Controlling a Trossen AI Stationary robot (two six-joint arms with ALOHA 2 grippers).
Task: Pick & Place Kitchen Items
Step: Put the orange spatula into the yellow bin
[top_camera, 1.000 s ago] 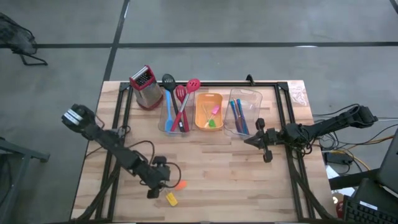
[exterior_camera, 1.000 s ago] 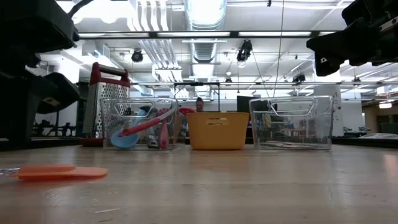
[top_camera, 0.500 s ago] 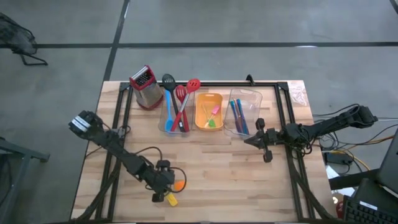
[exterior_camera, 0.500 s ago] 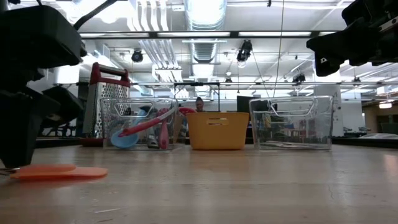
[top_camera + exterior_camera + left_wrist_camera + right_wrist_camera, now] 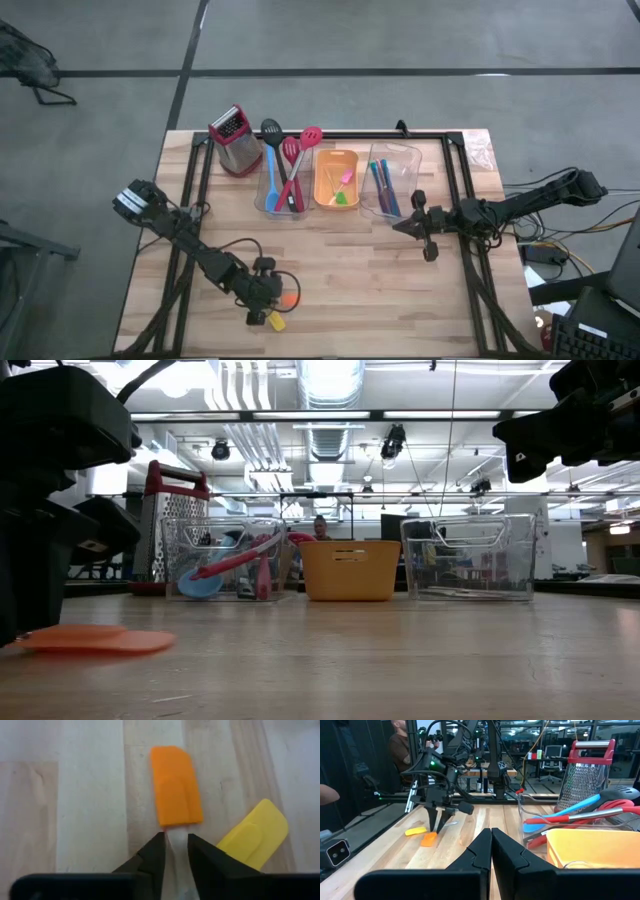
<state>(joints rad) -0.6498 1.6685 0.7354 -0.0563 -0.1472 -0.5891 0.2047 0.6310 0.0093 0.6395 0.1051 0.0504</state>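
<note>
Watching left gripper (image 5: 175, 842) low in lower left of high view: my fingers straddle pale handle of orange spatula (image 5: 176, 785), narrowly parted, blade just ahead. Yellow spatula (image 5: 254, 840) just beside. Right gripper (image 5: 405, 228) closed, right of centre.

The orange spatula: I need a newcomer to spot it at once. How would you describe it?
On the wooden table, look at the near edge, away from the bins, where the left gripper straddles a clear handle. The orange spatula is the flat orange blade on that handle; the yellow spatula beside it lies untouched.
</note>
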